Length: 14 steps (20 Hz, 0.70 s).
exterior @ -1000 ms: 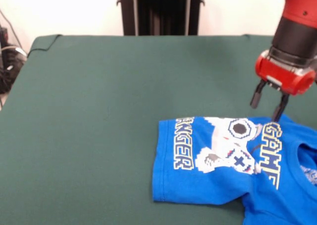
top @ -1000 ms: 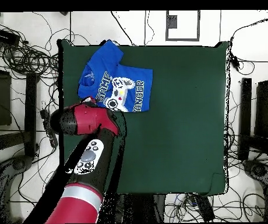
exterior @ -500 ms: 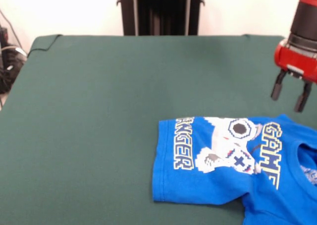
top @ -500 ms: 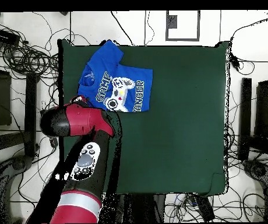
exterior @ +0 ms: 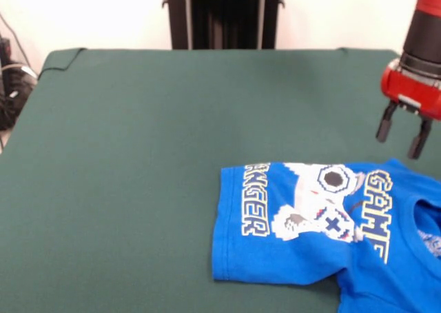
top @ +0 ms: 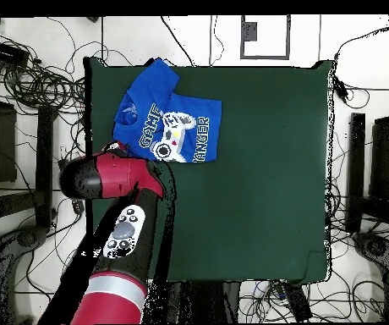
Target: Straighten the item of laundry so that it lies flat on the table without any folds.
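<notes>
Heads up: your gripper (exterior: 402, 132) hangs spread and empty just past the T-shirt (exterior: 324, 223), which sits folded at one corner of the bench (exterior: 151, 120). Risk: dropping straight down pinches doubled fabric, so a pull drags the fold along instead of opening it.

The surface (exterior: 138, 154) is bare and free to cross, except where the shirt (exterior: 324, 223) lies at one corner. The tool (exterior: 402, 137) hangs open just beside the shirt, not touching.
</notes>
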Each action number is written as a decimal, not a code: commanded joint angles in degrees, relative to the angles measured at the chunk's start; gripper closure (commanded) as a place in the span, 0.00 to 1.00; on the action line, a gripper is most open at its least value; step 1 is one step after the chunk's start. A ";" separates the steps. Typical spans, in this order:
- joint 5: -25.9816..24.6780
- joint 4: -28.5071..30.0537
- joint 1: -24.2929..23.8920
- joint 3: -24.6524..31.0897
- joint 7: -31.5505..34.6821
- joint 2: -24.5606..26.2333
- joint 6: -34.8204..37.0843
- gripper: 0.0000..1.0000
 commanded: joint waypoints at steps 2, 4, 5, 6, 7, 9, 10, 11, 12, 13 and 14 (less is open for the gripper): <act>-2.67 2.19 1.96 3.98 1.84 6.36 1.40 0.00; -2.71 1.78 2.19 3.53 1.90 7.04 1.46 0.00; -2.78 1.16 2.35 3.29 1.90 7.87 1.20 0.00; -2.74 0.93 2.32 3.37 1.82 8.26 0.92 0.00; -2.64 0.37 2.56 3.16 1.97 8.87 0.81 0.00; -2.28 -1.00 3.38 2.40 2.68 10.22 0.80 0.00; -2.12 -1.62 3.57 2.15 2.87 10.75 0.84 0.00; -1.95 -2.23 3.76 1.90 3.06 11.29 0.88 0.00; -1.83 -2.67 3.89 1.75 3.10 11.60 1.04 0.00; -1.70 -3.32 3.84 1.75 2.99 12.01 1.31 0.00; -1.57 -3.97 3.78 1.76 2.87 12.41 1.59 0.00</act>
